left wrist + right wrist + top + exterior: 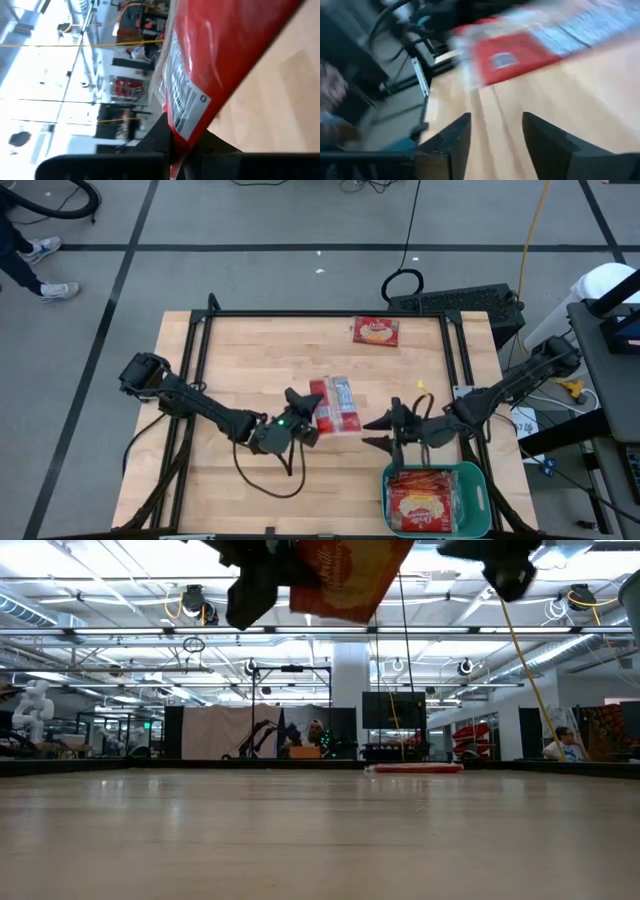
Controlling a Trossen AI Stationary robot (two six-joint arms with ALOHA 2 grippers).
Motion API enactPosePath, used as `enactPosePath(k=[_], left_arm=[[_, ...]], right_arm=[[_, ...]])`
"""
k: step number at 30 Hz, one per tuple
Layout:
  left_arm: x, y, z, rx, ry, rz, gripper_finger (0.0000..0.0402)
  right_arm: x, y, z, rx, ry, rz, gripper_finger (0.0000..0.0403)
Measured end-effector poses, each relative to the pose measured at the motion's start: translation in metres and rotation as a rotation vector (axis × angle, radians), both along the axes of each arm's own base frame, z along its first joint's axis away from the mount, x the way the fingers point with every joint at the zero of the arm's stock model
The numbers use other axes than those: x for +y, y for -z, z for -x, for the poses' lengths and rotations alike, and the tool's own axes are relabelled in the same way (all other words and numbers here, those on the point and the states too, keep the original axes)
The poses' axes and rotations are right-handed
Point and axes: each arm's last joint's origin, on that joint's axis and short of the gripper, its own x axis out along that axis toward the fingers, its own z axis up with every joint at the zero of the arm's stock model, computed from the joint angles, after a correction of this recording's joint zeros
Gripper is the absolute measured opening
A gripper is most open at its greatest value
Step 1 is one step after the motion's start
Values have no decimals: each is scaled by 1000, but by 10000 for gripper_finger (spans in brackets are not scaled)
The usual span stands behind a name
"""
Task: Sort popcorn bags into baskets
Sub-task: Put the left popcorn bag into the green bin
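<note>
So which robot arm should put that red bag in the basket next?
Probably the right, after a handover: the left gripper is already shut on the popcorn bag. The right gripper is open and empty, beside the teal basket.

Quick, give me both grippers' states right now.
Left gripper: shut on a red popcorn bag, held off the table.
Right gripper: open, holding nothing, beside the teal basket.

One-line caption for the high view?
Left tool lifts a popcorn bag mid-table; right tool open beside the teal basket.
</note>
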Motion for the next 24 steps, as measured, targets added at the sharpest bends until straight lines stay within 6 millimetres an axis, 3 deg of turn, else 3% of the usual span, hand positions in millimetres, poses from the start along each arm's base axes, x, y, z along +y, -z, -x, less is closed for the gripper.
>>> enactPosePath(k=[5, 8, 16, 24], left_arm=[[-6, 1, 3, 95, 6, -119, 23], [-10, 0, 4, 119, 22, -153, 29], [-34, -6, 11, 86, 164, -167, 16], [-31, -9, 9, 59, 164, -159, 30]], right_arm=[[-13, 1, 6, 115, 57, -388, 191], [-19, -3, 7, 133, 58, -535, 194], [-47, -10, -5, 71, 96, -652, 194], [-53, -2, -31, 41, -21, -691, 194]])
